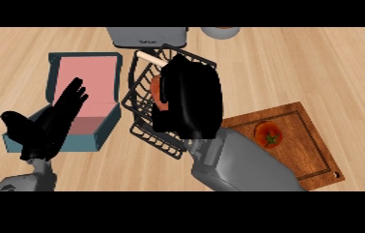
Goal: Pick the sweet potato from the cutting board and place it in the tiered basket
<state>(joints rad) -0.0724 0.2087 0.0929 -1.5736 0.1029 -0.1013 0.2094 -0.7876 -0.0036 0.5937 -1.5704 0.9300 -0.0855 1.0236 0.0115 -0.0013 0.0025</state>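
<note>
Now, at the far left, the left hand (46,123) is seen resting open near the edge, fingers straight and raised, with nothing held. Just behind it a teal box (53,65) with a pink inside is seen on the wooden counter (299,63). Further along, the black wire tiered basket (139,99) is reached, and over it the right hand (189,99) is held, its back turned to the view. An orange patch, taken to be the sweet potato (155,88), is glimpsed at the hand's left side, inside the basket's wire frame. The fingers appear curled about it, though the grasp itself is largely hidden. A pale handle (151,59) is seen at the basket's top, with a grey toaster (146,36) beyond it. To the right, the cutting board (314,150) is seen, with only a tomato (269,134) on it. The pick is judged done and the carry all but finished; the release into the basket and the withdrawal are left.
</note>
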